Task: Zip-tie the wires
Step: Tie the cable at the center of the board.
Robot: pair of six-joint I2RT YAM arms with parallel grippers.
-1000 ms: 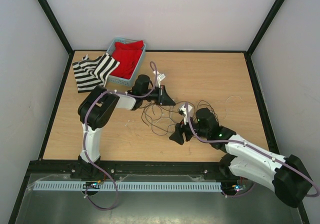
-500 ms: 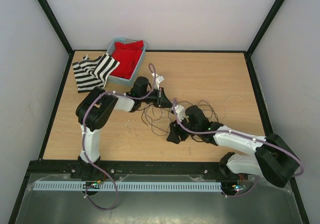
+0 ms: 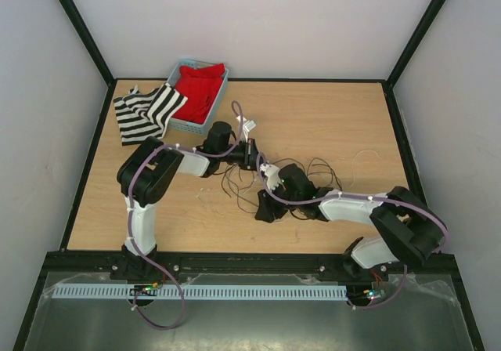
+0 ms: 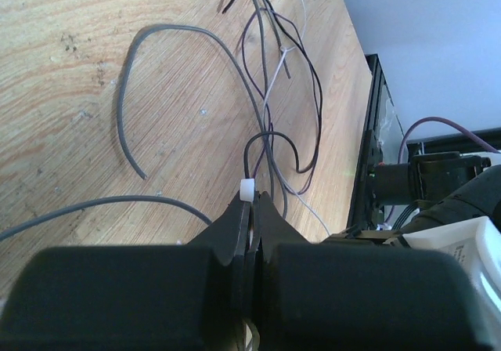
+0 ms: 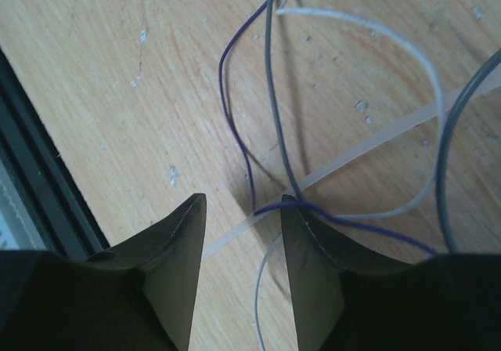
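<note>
Since a moment ago, the right arm has reached further left over the wires (image 3: 235, 185), so the right pincer (image 5: 239, 202) now sits nearer the left pincer (image 4: 250, 200), and its two fingers have come a bit closer together. They are still spread apart, with a gap between them. We count one zip tie (image 5: 368, 157). It slants up from among the wires toward the left pincer, and one end of it lies right in that gap. Near that pincer we count one purple strand, one white strand and two grey ones, and they cross over the zip tie. The purple strand touches the tip of one finger. The left pincer is pressed tight together, low over the wires. A small white bit (image 4: 246, 188) sticks out right at its tips, and we cannot tell what it is. We see two arms and two pincers, close to each other in the middle of the worktop. At the far left corner sits one blue basket (image 3: 175, 74) with one red cloth (image 3: 200, 88) in it. One striped cloth (image 3: 145, 112) lies just beside the basket.
</note>
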